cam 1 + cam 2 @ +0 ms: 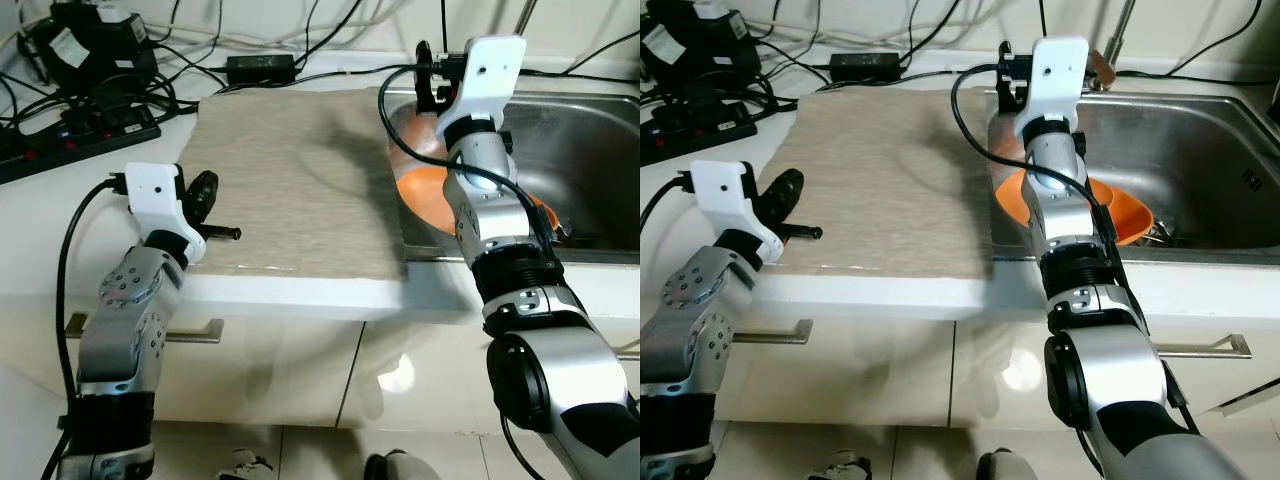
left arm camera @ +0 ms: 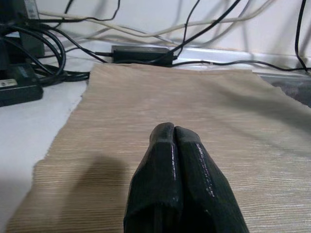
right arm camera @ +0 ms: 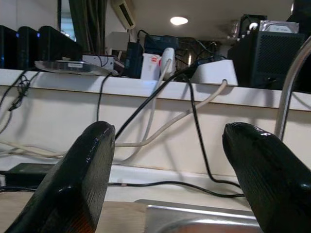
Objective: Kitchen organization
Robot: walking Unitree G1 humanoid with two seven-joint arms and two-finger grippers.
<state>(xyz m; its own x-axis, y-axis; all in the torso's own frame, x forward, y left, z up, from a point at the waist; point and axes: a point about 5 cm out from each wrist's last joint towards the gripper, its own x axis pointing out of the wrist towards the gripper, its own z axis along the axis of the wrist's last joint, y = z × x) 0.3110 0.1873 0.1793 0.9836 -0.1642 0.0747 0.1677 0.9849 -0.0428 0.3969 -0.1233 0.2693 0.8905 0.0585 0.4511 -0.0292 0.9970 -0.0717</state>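
Note:
An orange bowl lies in the steel sink, near its left wall and partly hidden behind my right arm. My right gripper is held up above the sink's left rim, open, with nothing between its wide-spread fingers. A beige mat covers the counter left of the sink. My left gripper hovers low over the mat's front left corner, shut and holding nothing; it also shows in the left eye view.
A black power strip, a power adapter and tangled cables crowd the counter's back and left. The faucet rises behind the sink. Below the counter edge are white cabinet fronts with a metal handle.

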